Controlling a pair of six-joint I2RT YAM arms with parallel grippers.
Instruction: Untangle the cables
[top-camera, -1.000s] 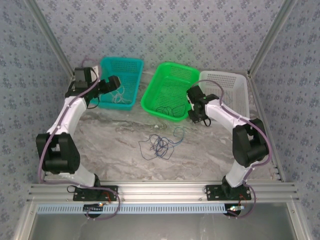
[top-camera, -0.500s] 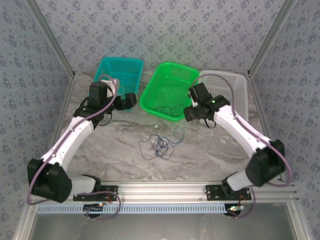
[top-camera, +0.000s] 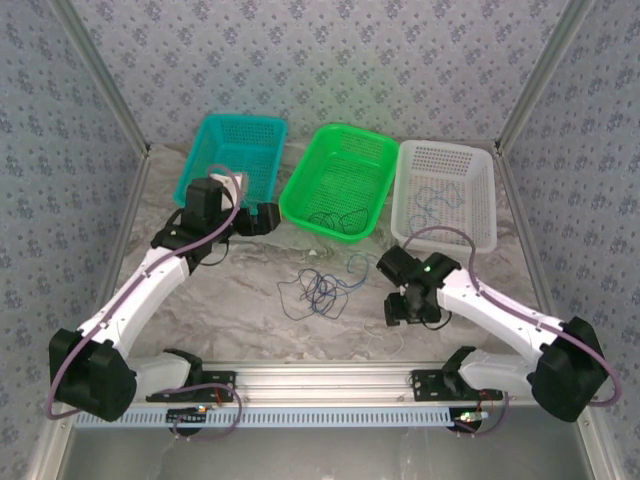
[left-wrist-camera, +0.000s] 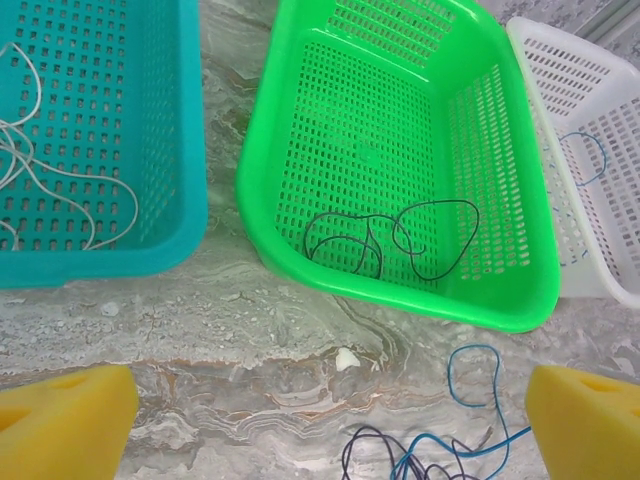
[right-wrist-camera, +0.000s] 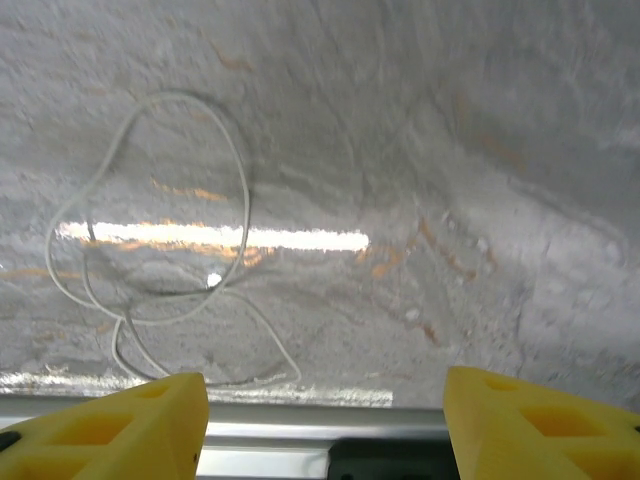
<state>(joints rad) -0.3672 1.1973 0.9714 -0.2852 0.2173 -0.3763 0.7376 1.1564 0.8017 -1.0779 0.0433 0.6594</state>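
Untangling stage: I judge the sort partway done. 3 wires lie in baskets, and a knot of cables sits mid-table, just near of the green basket.
Left gripper: jaws wide apart with nothing between the pads. It hangs by the near right corner of the teal basket, and the far edge of the knot shows just below it in its wrist view.
Right gripper: jaws apart and empty. It is low over the near edge of the table, to the right of the knot.
Loose whitish wire: flat on the marble in open loops under the right gripper, apart from the knot.
Next move, my judgement: the whitish wire is the easiest pick. The right gripper should drop onto 1 strand of it, close, and carry it to the teal basket, which holds the like colour. The knot then calls for both grippers, each pinching 1 strand and drawing it outward.
Count, arms: 2.
Count, baskets: 3 in a far row: teal left, green middle, white basket right.
Count, basketed wires: 1 white wire in teal, though its loops may hide a 2nd; 1 black wire in green; 1 blue wire in white.
Count, knot strands: blue and dark are both present, but I cannot tell the number.
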